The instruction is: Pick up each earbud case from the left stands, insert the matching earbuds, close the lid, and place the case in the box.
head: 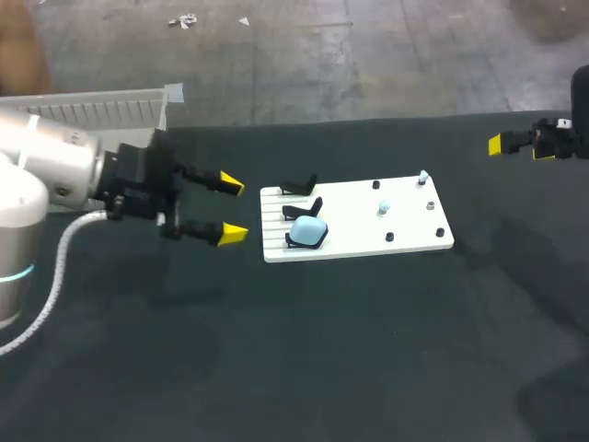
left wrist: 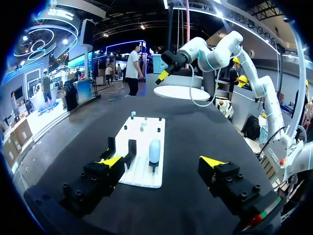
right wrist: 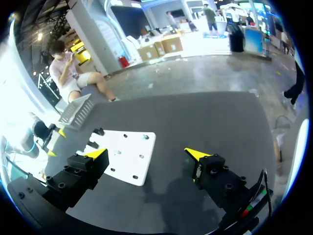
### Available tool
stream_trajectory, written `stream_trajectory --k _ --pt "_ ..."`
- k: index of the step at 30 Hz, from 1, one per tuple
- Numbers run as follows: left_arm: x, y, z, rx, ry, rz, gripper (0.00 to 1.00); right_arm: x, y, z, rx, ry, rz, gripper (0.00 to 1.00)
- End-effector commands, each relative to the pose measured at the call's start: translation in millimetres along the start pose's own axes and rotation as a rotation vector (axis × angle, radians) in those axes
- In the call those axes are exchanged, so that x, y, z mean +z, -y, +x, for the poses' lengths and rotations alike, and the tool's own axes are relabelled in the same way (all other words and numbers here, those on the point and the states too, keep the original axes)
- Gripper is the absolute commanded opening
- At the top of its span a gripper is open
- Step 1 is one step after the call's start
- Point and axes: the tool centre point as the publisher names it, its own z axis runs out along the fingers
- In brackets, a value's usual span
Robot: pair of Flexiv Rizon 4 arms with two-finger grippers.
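A light blue earbud case sits on the nearest of three black stands at the left end of a white board. The other two stands are empty. Two small pale earbuds stand on pegs at the board's right end. My left gripper hovers open just left of the board, level with the stands. In the left wrist view the case lies ahead of that open gripper. My right gripper hangs open at the far right, well away from the board; in its own view, this gripper holds nothing.
A pale ribbed box stands at the table's back left, behind my left arm. Several short black pegs dot the board's right half. Dark cloth covers the table.
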Motion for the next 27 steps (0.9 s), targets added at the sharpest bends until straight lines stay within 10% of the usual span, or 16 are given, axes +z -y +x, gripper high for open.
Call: stream_trajectory --k 1,27 --pt "34.7 -9.8 5.8 0.023 -0.018 -0.009 1.0 0.8 0.9 -0.1 -0.001 0.0 -0.003 1.0" --pt "70.2 -16.7 16.4 -0.001 -0.018 0.003 1.0 0.8 0.9 -0.1 -0.001 0.0 -0.003 1.0"
